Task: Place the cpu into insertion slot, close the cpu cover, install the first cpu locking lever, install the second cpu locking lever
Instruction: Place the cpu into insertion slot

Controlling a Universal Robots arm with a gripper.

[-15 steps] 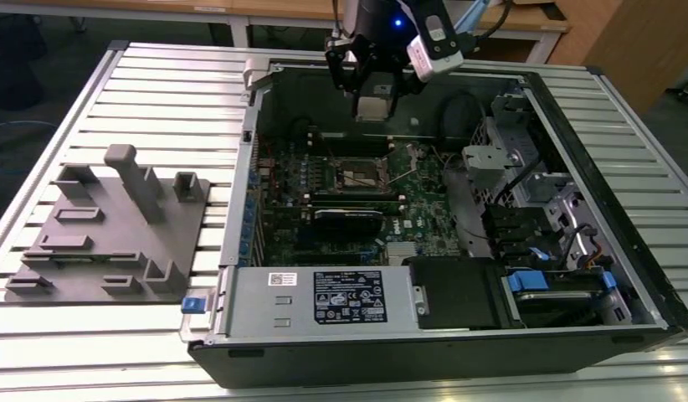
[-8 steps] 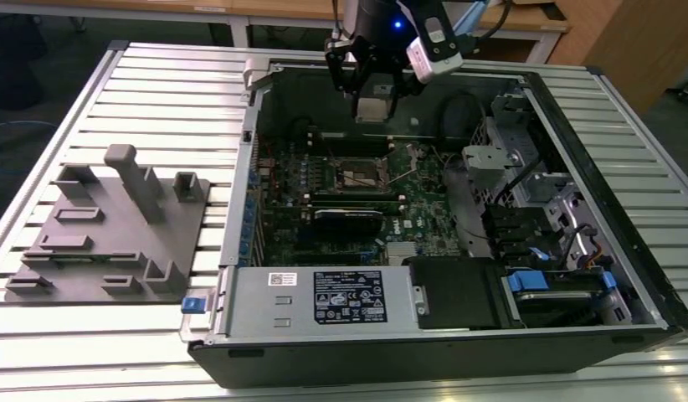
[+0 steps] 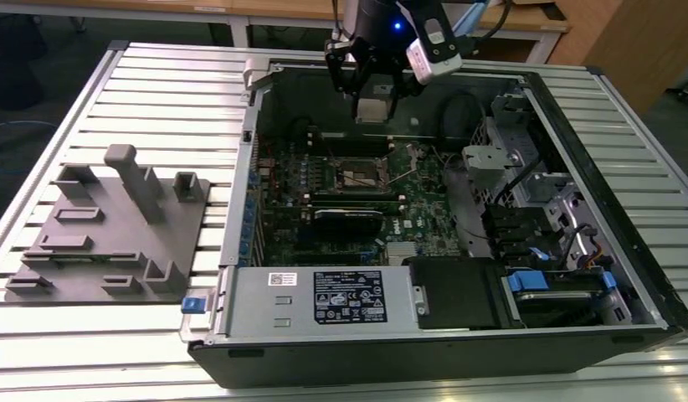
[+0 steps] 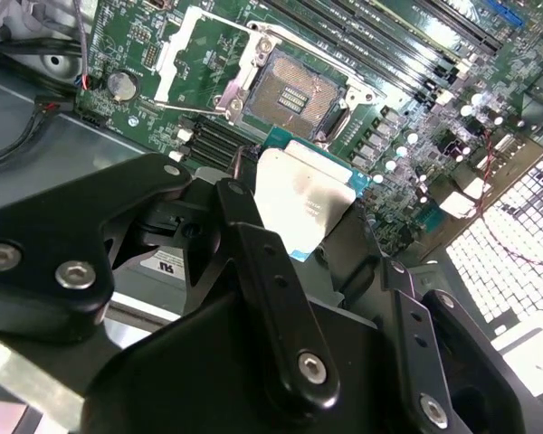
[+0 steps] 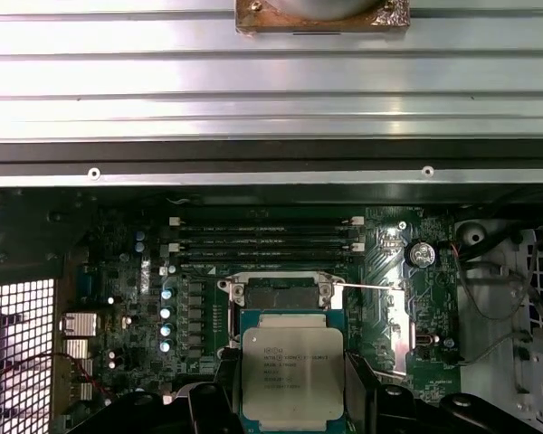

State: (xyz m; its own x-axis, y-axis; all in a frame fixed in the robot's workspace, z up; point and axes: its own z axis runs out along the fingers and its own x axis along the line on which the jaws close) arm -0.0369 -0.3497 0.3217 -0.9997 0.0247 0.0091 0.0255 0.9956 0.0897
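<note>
My gripper (image 3: 372, 107) hangs over the far end of the open computer case, shut on the cpu (image 3: 372, 111), a flat silver-grey square chip. Both wrist views show the cpu (image 4: 300, 194) (image 5: 292, 366) clamped between the black fingers (image 4: 253, 244) (image 5: 219, 402). The insertion slot (image 3: 361, 174) (image 4: 296, 95) (image 5: 281, 294) lies open on the green board, below the chip and a little ahead of it. The cpu cover (image 4: 199, 54) (image 5: 394, 325) is swung open to one side of the slot. A thin lever wire (image 5: 371, 287) stands out beside the slot.
The case (image 3: 243, 180) lies on its side on a slatted metal table (image 3: 154, 92). A grey fixture block with pegs (image 3: 110, 226) sits on the exterior view's left. A silver power supply (image 3: 310, 297) fills the near end, and a drive cage (image 3: 523, 180) with cables stands on the exterior view's right.
</note>
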